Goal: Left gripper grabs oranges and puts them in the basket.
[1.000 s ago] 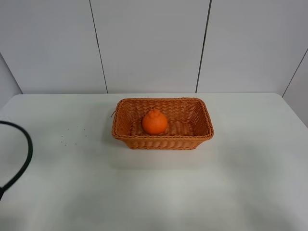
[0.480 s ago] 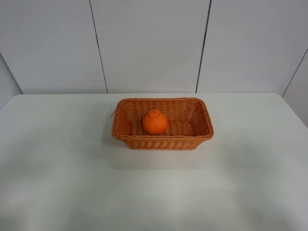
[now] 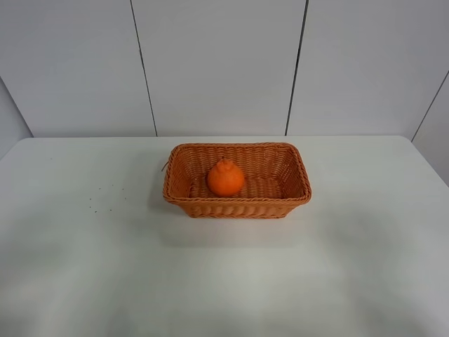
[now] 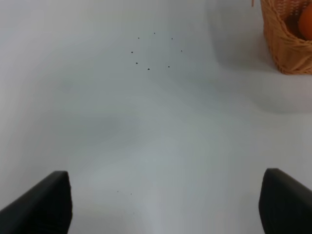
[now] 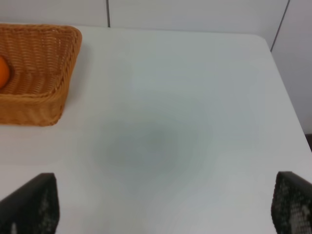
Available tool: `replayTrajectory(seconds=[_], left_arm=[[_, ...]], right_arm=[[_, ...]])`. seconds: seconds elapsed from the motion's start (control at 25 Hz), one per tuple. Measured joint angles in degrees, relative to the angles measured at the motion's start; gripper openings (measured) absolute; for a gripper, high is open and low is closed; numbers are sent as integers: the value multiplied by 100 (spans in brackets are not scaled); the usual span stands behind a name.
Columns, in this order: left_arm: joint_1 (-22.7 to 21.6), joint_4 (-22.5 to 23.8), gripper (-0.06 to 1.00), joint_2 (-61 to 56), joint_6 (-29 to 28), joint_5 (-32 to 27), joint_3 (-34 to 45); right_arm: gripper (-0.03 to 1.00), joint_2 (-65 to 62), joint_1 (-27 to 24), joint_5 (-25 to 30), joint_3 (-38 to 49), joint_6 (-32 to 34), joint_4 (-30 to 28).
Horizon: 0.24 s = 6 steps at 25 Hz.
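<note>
Orange-brown wicker is the only strong colour on the white table point(image 3: 84, 281): the basket point(image 3: 238, 206) stands a little beyond the middle of the table, and the orange point(image 3: 225, 177) sits inside it, on the left half of its floor, close to the near wall. The fruit is upright, with its knob on top. As I judge it, the task is finished, because the fruit lies in the basket and no other orange shows on the table.

The left gripper point(image 4: 165, 204) is out of the high view. Its wrist camera shows two dark fingertips far apart at the two lower corners, with nothing between them, so it is wide and empty. It hangs over bare table to the left of the basket, near a few small dark specks point(image 3: 105, 196). The right gripper point(image 5: 165, 204) is wide and empty too, over bare table to the right of the basket.

What could go wrong now is small. If the left arm goes back toward the basket without need, a fingertip can catch the braided rim and push or tip the light basket, and then the fruit may roll out. A round fruit also rolls easily if the basket is shaken.

There is much free room: the table is open in front of the basket and on both sides. Behind the basket the far edge of the table and the wall point(image 3: 217, 63) are near, so movement there is tighter.
</note>
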State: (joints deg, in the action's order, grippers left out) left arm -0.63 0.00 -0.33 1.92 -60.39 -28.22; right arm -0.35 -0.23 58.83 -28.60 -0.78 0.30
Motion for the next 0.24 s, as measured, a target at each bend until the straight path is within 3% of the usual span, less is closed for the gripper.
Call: replayTrajectory(seconds=[0.24], left_arm=[[0,0,88,0,-5,0,0]], right_arm=[[69,0,0,0,0,0,0]])
